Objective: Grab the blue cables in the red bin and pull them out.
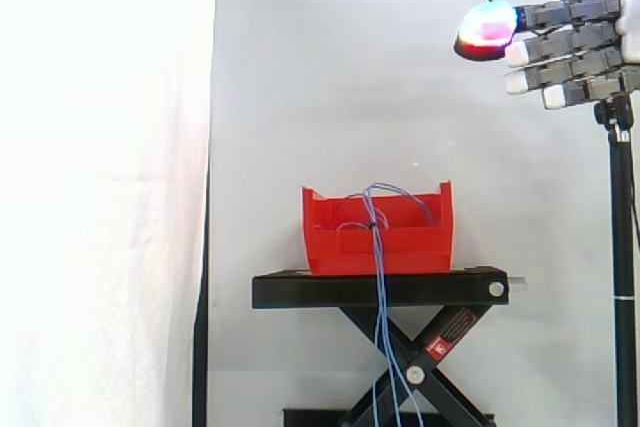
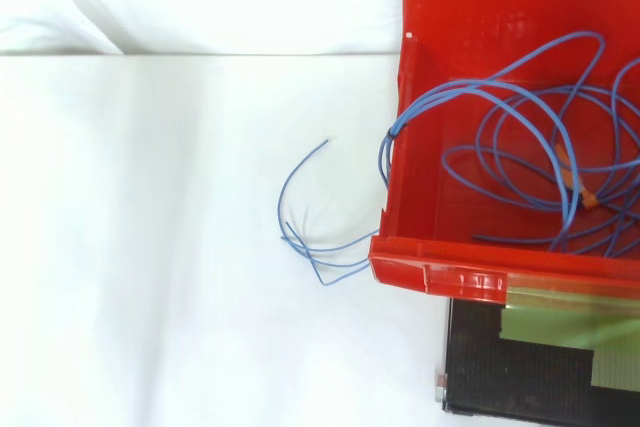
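The blue cables [image 2: 505, 97] lie in loose loops inside the red bin [image 2: 400, 197], with a small orange piece [image 2: 592, 200] on one of the strands. A bunch of them climbs over the bin's wall and spills outside. In the side view these strands [image 1: 376, 247] hang down the front of the bin, cross the edge of the black stand [image 1: 300, 290] and drop in front of its crossed legs. From above, the loose ends [image 2: 300, 217] curl out beside the bin, over the white floor far below.

The bin sits on the flat top of the stand, towards the middle of it. In the top view a corner of that black top [image 2: 520, 387] shows just past the bin's rim.

Behind everything hangs a white curtain [image 1: 320, 67], plain and smooth, and a brighter white sheet [image 1: 100, 197] covers the left side of the room. A thin black pole [image 1: 622, 247] stands upright at the right edge.

My hand [image 1: 565, 42] hangs high up at the right, well above the bin and well apart from the cables. My fingers are stretched straight and level towards the left, lying close together one over the other, and they hold nothing. One fingertip [image 1: 485, 27] glows cyan, magenta and red; the others are white.
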Action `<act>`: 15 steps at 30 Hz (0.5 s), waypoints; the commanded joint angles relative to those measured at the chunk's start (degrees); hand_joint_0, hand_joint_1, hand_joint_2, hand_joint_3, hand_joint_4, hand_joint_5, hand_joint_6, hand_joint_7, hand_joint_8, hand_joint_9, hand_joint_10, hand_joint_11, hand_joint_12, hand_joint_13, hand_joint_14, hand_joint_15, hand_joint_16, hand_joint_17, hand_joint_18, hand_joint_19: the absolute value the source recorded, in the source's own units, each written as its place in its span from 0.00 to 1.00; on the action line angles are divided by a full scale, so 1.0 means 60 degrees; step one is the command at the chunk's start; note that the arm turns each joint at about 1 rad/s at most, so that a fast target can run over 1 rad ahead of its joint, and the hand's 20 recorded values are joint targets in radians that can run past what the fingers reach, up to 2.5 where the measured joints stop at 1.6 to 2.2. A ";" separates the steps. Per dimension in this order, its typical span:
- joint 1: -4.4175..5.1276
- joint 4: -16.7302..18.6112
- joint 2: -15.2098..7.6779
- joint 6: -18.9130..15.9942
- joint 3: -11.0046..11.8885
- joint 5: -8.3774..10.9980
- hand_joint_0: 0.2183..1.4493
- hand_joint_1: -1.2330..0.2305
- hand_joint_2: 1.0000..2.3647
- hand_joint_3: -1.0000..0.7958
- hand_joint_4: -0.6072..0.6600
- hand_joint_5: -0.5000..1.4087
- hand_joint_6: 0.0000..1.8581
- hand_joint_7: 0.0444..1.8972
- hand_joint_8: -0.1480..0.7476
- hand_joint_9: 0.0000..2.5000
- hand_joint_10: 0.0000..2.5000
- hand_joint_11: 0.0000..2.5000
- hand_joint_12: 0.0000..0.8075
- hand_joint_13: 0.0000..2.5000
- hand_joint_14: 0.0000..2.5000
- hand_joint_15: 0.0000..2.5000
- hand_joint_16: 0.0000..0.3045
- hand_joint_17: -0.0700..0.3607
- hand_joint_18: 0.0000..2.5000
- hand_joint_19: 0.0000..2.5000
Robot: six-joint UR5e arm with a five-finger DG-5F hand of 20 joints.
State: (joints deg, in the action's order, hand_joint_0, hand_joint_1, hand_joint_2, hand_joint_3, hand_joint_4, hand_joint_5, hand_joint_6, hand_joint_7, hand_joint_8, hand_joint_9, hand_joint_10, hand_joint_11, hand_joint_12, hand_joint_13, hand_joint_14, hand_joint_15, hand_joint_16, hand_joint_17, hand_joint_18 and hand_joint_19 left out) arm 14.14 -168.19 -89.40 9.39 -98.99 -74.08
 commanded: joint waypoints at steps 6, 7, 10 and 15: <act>0.0060 0.0068 -0.0451 0.0302 0.0005 0.0276 0.43 0.40 0.00 0.00 0.62 0.40 0.00 0.07 0.45 0.14 0.00 0.08 0.41 0.08 0.00 0.14 0.15 0.40 0.08 0.25; 0.0060 0.0068 -0.0466 0.0316 -0.0010 0.0276 0.43 0.40 0.00 0.00 0.62 0.40 0.00 0.07 0.45 0.14 0.00 0.09 0.41 0.08 0.00 0.14 0.15 0.40 0.08 0.25; 0.0134 0.0303 -0.0466 0.0390 0.0005 0.0262 0.43 0.41 0.00 0.00 0.63 0.40 0.00 0.07 0.45 0.14 0.00 0.08 0.41 0.08 0.01 0.15 0.15 0.40 0.08 0.25; 0.0178 0.0464 -0.0466 0.0492 0.0005 0.0188 0.43 0.41 0.00 0.00 0.63 0.40 0.00 0.07 0.45 0.14 0.00 0.09 0.41 0.08 0.00 0.14 0.15 0.40 0.08 0.25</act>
State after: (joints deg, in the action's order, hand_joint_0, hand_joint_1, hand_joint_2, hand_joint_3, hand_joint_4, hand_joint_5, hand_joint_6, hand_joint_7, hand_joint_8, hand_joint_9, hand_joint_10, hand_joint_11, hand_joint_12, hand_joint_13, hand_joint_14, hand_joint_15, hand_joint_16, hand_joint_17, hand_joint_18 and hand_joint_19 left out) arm 15.08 -165.78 -92.17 12.06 -98.98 -72.81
